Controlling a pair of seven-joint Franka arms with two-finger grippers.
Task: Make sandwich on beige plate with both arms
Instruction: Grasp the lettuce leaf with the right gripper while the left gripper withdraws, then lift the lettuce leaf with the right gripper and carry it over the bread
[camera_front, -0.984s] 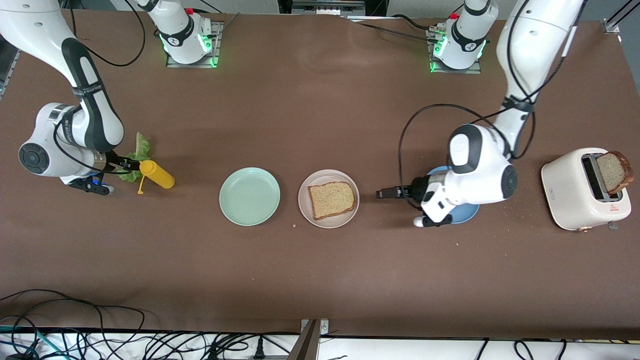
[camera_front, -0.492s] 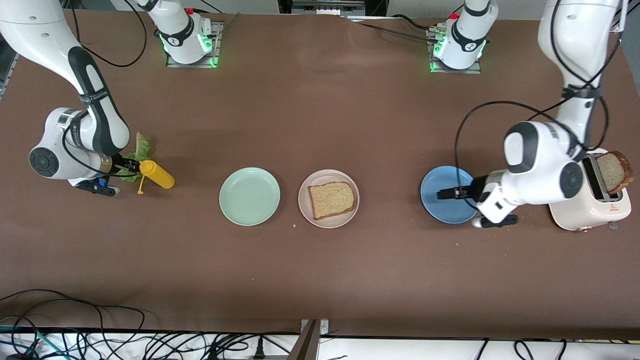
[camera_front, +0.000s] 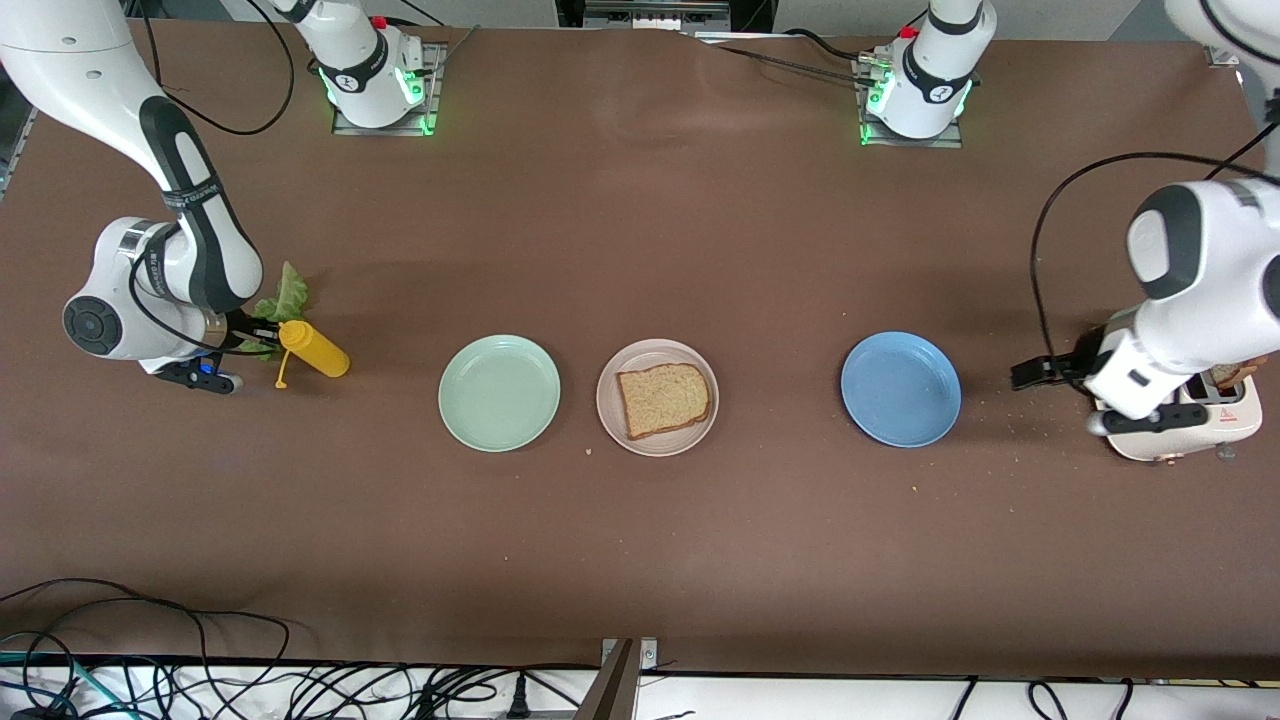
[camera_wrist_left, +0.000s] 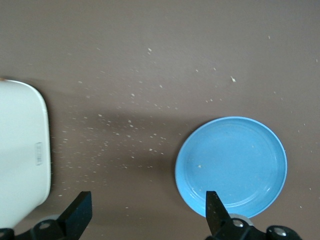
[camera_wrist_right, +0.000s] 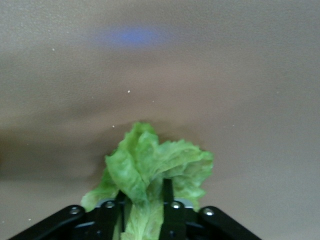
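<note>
One brown bread slice (camera_front: 663, 399) lies on the beige plate (camera_front: 612, 425) at mid-table. My right gripper (camera_front: 255, 335) is closing on the ruffled green lettuce leaf (camera_front: 285, 295) beside the yellow bottle; in the right wrist view the leaf (camera_wrist_right: 150, 165) bunches between the fingers of the gripper (camera_wrist_right: 142, 210). My left gripper (camera_front: 1030, 372) is open and empty, well above the table between the blue plate and the toaster. It also shows in the left wrist view (camera_wrist_left: 147, 220). The second slice (camera_front: 1235, 373) in the toaster is mostly hidden by the left arm.
A yellow squeeze bottle (camera_front: 315, 350) lies next to the lettuce. A mint-green plate (camera_front: 499, 392) sits beside the beige plate toward the right arm's end. A blue plate (camera_front: 900, 389) (camera_wrist_left: 231, 165) and a white toaster (camera_front: 1180, 440) (camera_wrist_left: 22, 150) stand toward the left arm's end. Crumbs dot the table there.
My left gripper has swept from beside the beige plate, across the blue plate, to next to the toaster. My right gripper has come down open over the lettuce and begun to close.
</note>
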